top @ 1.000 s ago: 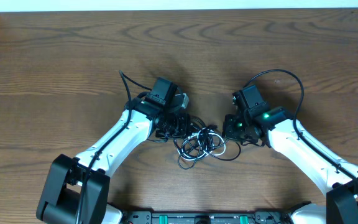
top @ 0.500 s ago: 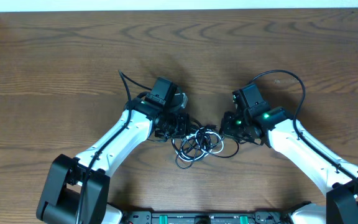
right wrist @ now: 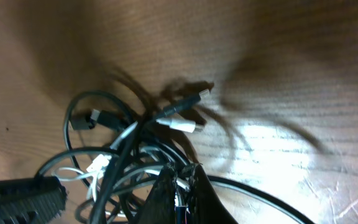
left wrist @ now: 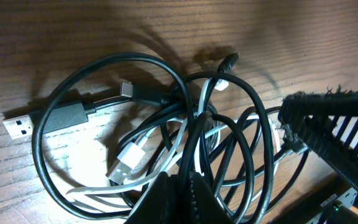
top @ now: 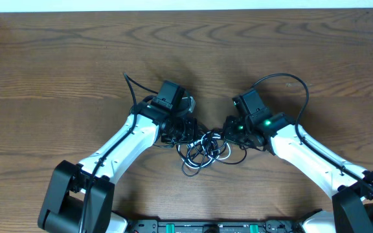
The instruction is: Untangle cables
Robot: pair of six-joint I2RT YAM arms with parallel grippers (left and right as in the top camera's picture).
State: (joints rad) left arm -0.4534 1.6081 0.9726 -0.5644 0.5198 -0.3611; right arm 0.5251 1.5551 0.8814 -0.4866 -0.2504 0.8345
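Both arms reached inward from the near edge, elbows bent outward. Left gripper [top: 191, 131] and right gripper [top: 228, 129] faced each other, near but apart, tilted downward. Both pairs of jaws were closed, tips seemingly touching.

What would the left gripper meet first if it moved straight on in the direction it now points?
The cables: the left gripper has its jaws shut on strands of the tangle, and more black and white loops lie directly ahead. Past them probably the table, though depth is unclear.
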